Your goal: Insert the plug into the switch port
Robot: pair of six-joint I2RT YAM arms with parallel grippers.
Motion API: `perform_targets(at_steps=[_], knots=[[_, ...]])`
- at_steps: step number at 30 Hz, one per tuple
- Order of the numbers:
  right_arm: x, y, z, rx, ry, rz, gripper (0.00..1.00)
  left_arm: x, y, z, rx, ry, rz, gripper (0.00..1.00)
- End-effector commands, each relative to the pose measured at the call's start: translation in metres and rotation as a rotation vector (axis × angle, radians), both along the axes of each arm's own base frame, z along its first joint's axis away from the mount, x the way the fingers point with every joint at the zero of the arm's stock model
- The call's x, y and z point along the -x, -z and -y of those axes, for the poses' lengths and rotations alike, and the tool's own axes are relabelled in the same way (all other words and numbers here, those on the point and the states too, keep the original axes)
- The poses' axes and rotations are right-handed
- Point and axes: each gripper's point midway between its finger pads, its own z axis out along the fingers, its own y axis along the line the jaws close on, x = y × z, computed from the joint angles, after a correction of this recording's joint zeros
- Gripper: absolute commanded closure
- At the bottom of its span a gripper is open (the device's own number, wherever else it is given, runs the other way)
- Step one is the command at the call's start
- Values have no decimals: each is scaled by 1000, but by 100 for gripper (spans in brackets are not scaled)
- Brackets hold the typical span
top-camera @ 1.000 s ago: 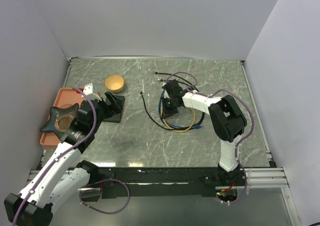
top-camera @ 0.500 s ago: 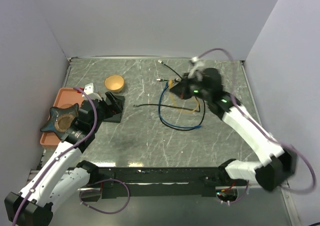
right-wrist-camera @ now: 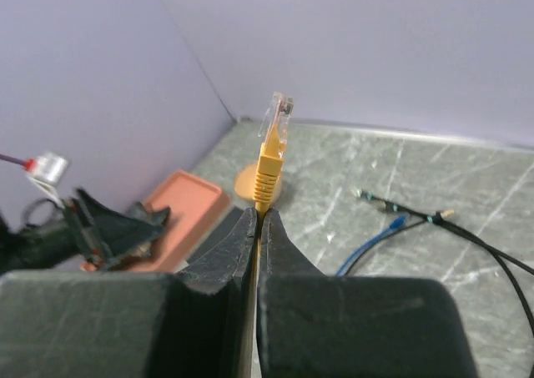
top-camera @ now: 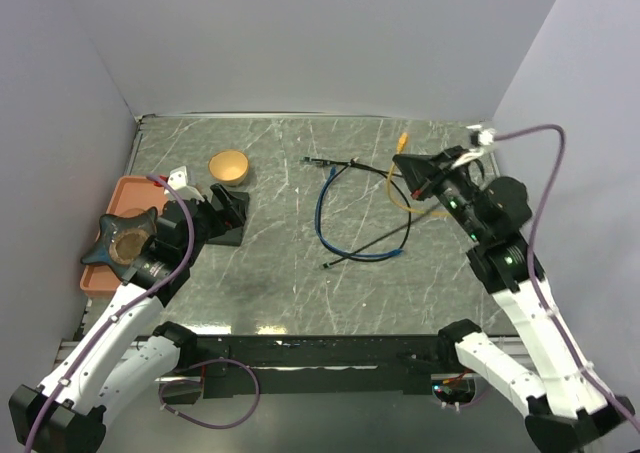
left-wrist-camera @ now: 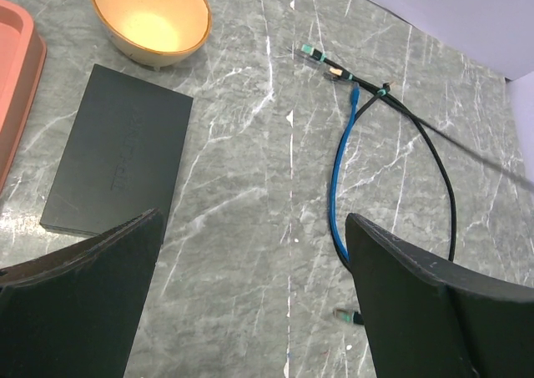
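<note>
The switch [top-camera: 229, 236] is a flat matte-black box on the table at the left, also in the left wrist view [left-wrist-camera: 117, 161]. My left gripper [top-camera: 222, 206] hovers over it, open and empty [left-wrist-camera: 250, 311], with the jaws wide apart. My right gripper [top-camera: 411, 169] is raised at the right, shut on a yellow cable just below its plug [right-wrist-camera: 275, 136]. The plug sticks out past the fingertips [right-wrist-camera: 259, 215] and shows in the top view [top-camera: 402, 139]. The switch's sockets do not show.
A tan bowl [top-camera: 229, 165] stands behind the switch. An orange tray [top-camera: 105, 238] lies at the left edge. A blue cable [top-camera: 322, 208] and a black cable [top-camera: 370, 241] lie loose mid-table, also in the left wrist view [left-wrist-camera: 338, 186]. Walls enclose three sides.
My right arm has swung up and to the right, lifting the yellow cable end off the table and dragging the cable bundle. The left arm has not moved.
</note>
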Motion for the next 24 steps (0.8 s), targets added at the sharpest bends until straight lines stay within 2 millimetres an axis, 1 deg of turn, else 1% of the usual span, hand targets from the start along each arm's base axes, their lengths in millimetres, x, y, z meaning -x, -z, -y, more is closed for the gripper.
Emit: perform_targets(at_steps=[1, 2, 3, 4, 5, 6, 7, 8, 9, 10, 11, 12, 13, 14, 16, 17, 18, 19, 20, 21, 23, 24], knots=[[-26, 56, -24, 133, -100, -139, 100, -2, -17, 6, 30, 25, 51, 4], [-35, 79, -33, 170, -137, -191, 100, -1, -17, 10, 35, 45, 52, 4], [-37, 91, -39, 190, -173, -226, 100, -1, -19, 12, 40, 56, 60, 4], [-33, 104, -49, 207, -248, -258, 100, -1, -19, 13, 44, 63, 60, 4], [-39, 126, -57, 237, -292, -317, 100, -1, -19, 15, 47, 72, 63, 4], [-38, 136, -64, 242, -345, -340, 100, 0, -19, 20, 53, 100, 62, 4], [-31, 142, -74, 235, -430, -355, 100, -1, -21, 23, 60, 113, 75, 4], [-31, 156, -83, 235, -488, -379, 100, -1, -22, 27, 67, 132, 82, 4], [-30, 162, -88, 232, -522, -387, 100, 1, -23, 33, 79, 173, 87, 4], [-24, 166, -95, 234, -576, -390, 100, 1, -26, 39, 96, 200, 111, 4], [-20, 175, -105, 244, -619, -402, 100, 1, -29, 43, 109, 222, 124, 4], [-19, 177, -111, 253, -642, -400, 100, 6, -30, 55, 129, 290, 130, 4], [-17, 182, -119, 269, -675, -400, 100, 6, -37, 61, 148, 325, 174, 4], [-9, 183, -130, 280, -723, -394, 100, 9, -39, 66, 160, 359, 186, 4], [-4, 186, -144, 301, -776, -397, 100, 16, -38, 81, 180, 455, 197, 4], [6, 185, -155, 306, -823, -392, 100, 17, -45, 86, 188, 486, 229, 4], [8, 185, -161, 310, -843, -386, 100, 17, -41, 91, 193, 514, 221, 4], [9, 185, -168, 312, -864, -385, 100, 23, -41, 98, 207, 571, 218, 4], [17, 185, -177, 317, -896, -382, 100, 23, -45, 102, 218, 591, 235, 4], [18, 184, -181, 318, -903, -375, 100, 22, -41, 105, 226, 603, 221, 4], [19, 182, -189, 315, -923, -369, 100, 23, -43, 109, 247, 624, 224, 2], [22, 182, -193, 315, -932, -370, 100, 22, -39, 111, 250, 632, 214, 2]])
